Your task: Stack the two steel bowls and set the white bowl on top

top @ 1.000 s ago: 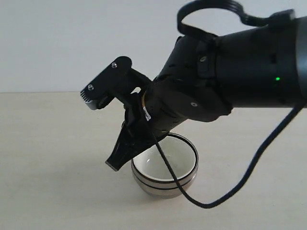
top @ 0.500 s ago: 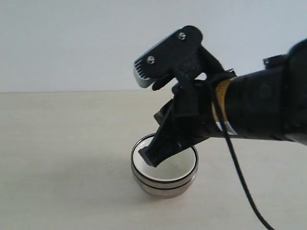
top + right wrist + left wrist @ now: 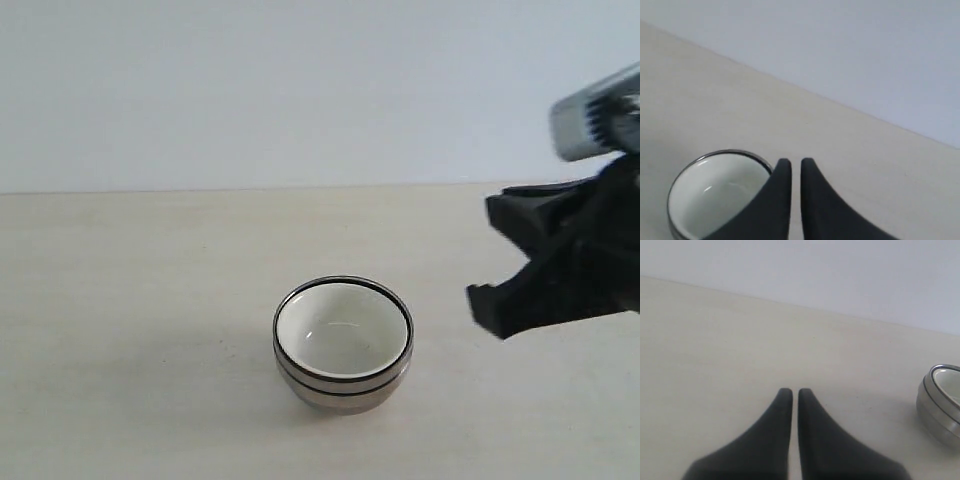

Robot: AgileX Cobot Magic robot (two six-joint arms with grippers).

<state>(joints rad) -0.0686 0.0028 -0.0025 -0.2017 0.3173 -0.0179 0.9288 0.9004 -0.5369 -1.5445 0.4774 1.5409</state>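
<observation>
The right arm (image 3: 580, 260) is a dark smear, sliced off by the exterior view's edge. Only thin bands of the steel bowls (image 3: 343, 398) peek from under the white bowl (image 3: 343, 330); ribbing unreadable. Left wrist view crops them, and the right gripper (image 3: 792, 163) masks their rim.

A pale beige table (image 3: 130, 290) with faint wood grain fills the lower view, meeting a plain light grey-blue wall (image 3: 300, 90) behind.

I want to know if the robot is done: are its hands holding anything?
No, nothing. The left hand and right hand are both shut and empty.
</observation>
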